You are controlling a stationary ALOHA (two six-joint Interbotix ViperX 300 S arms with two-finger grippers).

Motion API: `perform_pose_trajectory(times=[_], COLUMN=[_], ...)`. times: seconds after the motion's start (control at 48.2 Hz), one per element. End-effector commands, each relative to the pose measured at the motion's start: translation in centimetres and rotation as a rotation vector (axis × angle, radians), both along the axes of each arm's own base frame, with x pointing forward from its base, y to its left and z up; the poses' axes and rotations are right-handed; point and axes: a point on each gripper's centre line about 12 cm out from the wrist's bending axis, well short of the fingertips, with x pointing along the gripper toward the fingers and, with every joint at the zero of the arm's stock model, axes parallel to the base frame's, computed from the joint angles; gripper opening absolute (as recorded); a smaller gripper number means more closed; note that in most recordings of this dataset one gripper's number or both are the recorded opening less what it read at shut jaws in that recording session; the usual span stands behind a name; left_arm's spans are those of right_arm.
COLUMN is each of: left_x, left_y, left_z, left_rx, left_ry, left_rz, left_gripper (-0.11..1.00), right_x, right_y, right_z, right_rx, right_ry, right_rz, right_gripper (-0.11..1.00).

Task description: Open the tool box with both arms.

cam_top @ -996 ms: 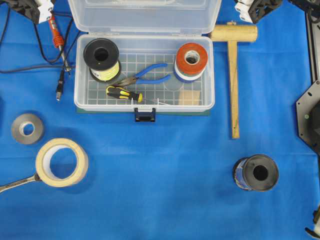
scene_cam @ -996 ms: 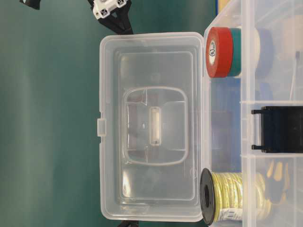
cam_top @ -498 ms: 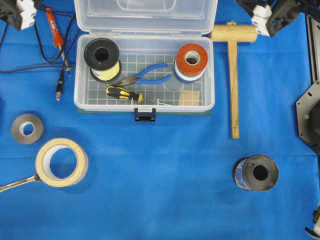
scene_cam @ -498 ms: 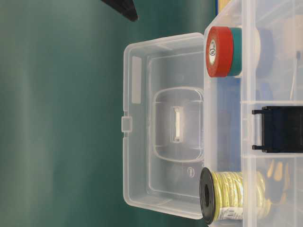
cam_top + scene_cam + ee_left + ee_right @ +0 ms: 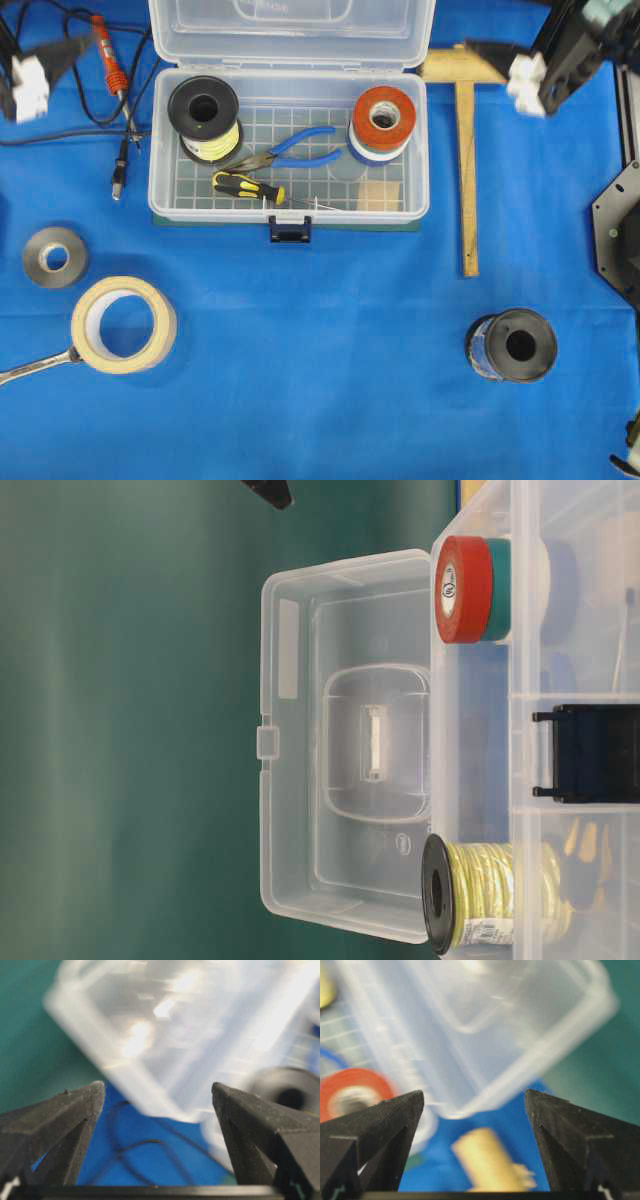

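The left gripper [image 5: 157, 1105] was seen with its jaws spread wide and nothing between them, and the right gripper [image 5: 474, 1105] was likewise found wide apart and empty; in the overhead view each was placed clear of the box, one off either upper corner. The tool box [image 5: 288, 205] was set toward the top middle of the blue cloth [image 5: 320, 370], its clear lid [image 5: 291, 32] already swung up and back past the hinge, its dark blue latch [image 5: 289, 231] hanging free at the front edge. The opening itself was judged done, so the step in hand was taken to be the withdrawal: it would best be made outward and upward, with the fingers kept away from the lid edge so that the lid is not knocked forward again, and with the wooden mallet [image 5: 466, 150] beside the box on the right and the red-handled tool with its cables [image 5: 108, 55] on the left left undisturbed. Inside the base, a spool of yellow wire [image 5: 204, 118], a stack of tape rolls with a red one on top [image 5: 384, 122], blue-handled pliers [image 5: 290, 150] and a yellow-and-black screwdriver [image 5: 250, 187] were noted. A small oval mark moulded into the lid [image 5: 403, 844] was visible in the table-level view, but no lettering could be read there or anywhere else.
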Motion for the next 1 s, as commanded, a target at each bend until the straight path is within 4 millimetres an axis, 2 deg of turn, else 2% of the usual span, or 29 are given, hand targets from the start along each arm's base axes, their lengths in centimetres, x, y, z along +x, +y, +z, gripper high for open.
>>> perform_pose_trajectory(times=[0.0, 0.207, 0.353, 0.581, 0.975], left_x=[0.8, 1.8, 2.2, 2.1, 0.2], left_y=[-1.6, -5.9, -7.9, -9.3, -9.6], left_z=[0.3, 0.0, -0.5, -0.9, -3.4], left_rx=[0.000, -0.011, -0.014, -0.016, -0.035], left_ry=[-0.006, 0.008, 0.021, 0.029, 0.025], left_rz=[-0.082, -0.287, -0.390, -0.454, -0.451], left_gripper=[0.85, 0.85, 0.85, 0.85, 0.84], right_x=[1.0, 2.7, 3.2, 3.0, -1.2], right_y=[1.7, 6.9, 9.5, 10.5, 11.0], right_z=[0.5, 0.0, -0.5, -1.4, -4.1], right_rx=[0.005, 0.037, 0.054, 0.062, 0.037], right_ry=[-0.012, 0.005, 0.015, 0.040, -0.048], right_rz=[0.073, 0.271, 0.367, 0.402, 0.405], right_gripper=[0.82, 0.82, 0.82, 0.82, 0.82])
